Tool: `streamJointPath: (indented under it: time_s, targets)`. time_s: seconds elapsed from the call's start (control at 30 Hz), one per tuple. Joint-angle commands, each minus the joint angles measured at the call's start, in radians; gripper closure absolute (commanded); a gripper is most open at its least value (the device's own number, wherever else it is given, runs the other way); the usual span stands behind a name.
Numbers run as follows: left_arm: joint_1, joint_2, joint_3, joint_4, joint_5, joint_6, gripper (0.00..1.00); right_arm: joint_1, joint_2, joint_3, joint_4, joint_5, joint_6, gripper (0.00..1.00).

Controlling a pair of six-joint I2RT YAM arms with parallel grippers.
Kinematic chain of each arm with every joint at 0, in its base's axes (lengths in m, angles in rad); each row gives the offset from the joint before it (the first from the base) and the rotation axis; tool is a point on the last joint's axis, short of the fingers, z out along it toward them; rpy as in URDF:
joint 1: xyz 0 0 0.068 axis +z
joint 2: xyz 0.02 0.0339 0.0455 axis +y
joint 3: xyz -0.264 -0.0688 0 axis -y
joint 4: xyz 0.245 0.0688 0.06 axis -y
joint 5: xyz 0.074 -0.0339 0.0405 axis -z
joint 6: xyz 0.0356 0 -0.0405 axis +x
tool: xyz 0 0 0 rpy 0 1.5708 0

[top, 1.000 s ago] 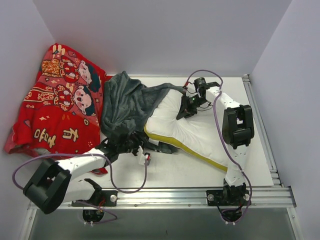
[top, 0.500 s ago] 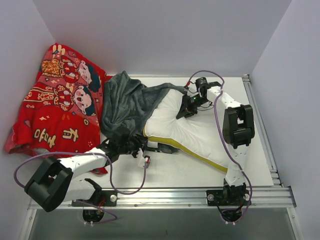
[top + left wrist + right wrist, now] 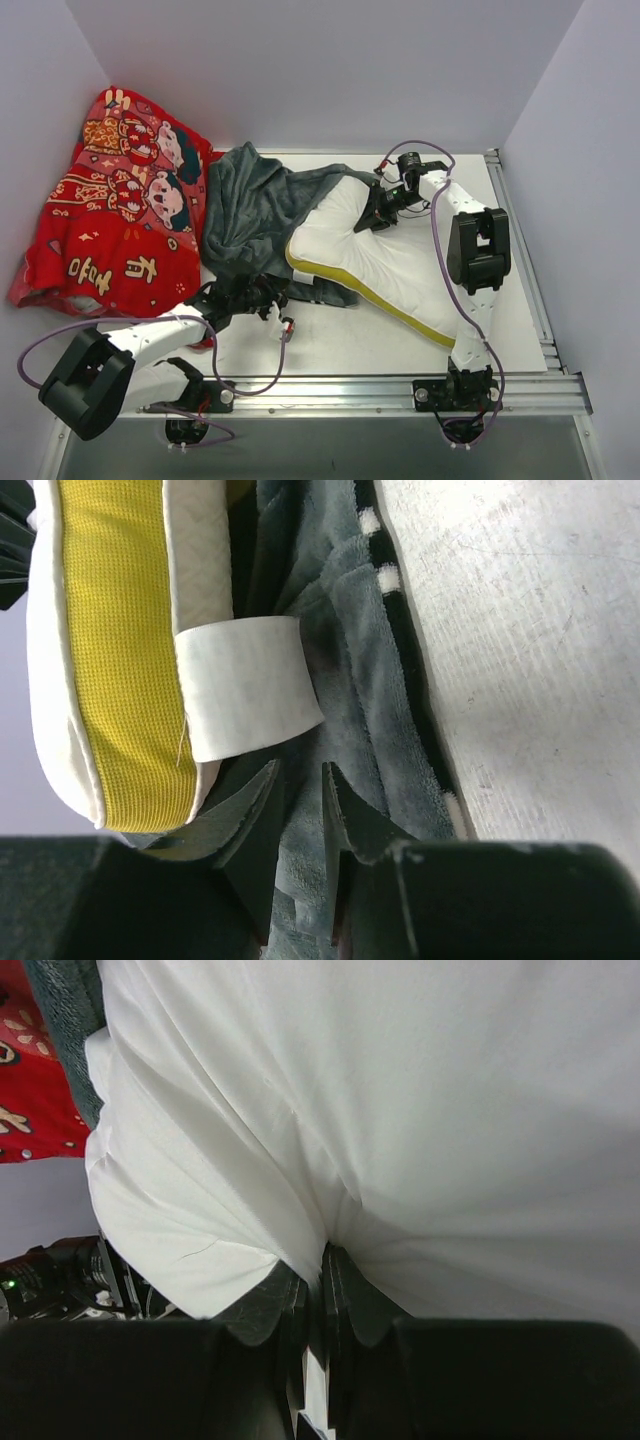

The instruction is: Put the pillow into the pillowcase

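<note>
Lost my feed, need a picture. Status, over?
Right gripper shut on pillow. Left gripper part-open over pillowcase fold. Pillow mostly outside pillowcase. Red cloth off left, not blocking.

Two white arms [image 3: 160,335], black joint housings [image 3: 478,250] (boxy), looping purple cables [image 3: 437,255]

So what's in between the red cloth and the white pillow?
The grey pillowcase lies bunched between the red cloth and the pillow; the top view shows it.
</note>
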Motion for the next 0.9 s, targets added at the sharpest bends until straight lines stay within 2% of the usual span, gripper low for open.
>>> streamJointPath:
  time_s: [0.0,0.17,0.37,0.87]
  targets:
    - [0.004,0.023,0.016,0.021,0.032,0.028,0.69,-0.007,0.0,0.035,-0.032,-0.106,0.048,1.0]
    - [0.005,0.141,0.085,0.112,0.008,0.039,0.68,-0.012,0.002,0.025,-0.021,-0.132,0.064,1.0]
    - [0.002,0.251,0.126,0.158,0.025,0.105,0.52,-0.012,0.003,0.025,-0.01,-0.154,0.078,1.0]
    - [-0.029,0.398,0.181,0.307,0.04,0.168,0.44,-0.016,0.003,0.008,-0.01,-0.171,0.075,1.0]
